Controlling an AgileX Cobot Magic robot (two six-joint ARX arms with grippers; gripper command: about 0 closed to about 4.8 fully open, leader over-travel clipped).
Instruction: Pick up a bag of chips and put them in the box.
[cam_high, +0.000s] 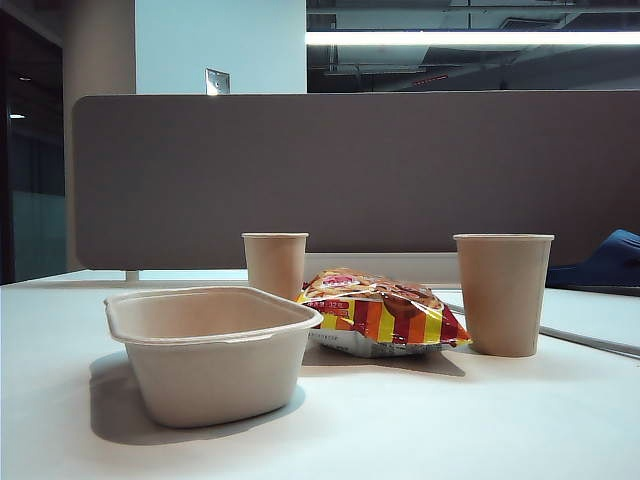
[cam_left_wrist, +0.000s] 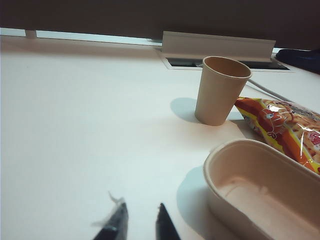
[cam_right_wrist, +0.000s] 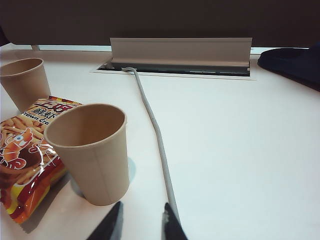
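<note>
Between the two cups at mid-frame of the exterior view, the bag of chips was seen lying flat on the tabletop, long axis across the frame, just right of the empty box. Only the wrist views showed the arms: the left gripper and right gripper were held back, narrowly parted and empty, the right judged nearer the bag.

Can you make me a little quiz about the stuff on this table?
1. How many paper cups stand on the table?
2. True or false: the bag of chips is already inside the box.
3. The left gripper and right gripper hold: A) a cup, B) the bag, C) nothing?

Key: 1. Two, the left cup and right cup. 2. False, it lies between the cups. 3. C.
</note>
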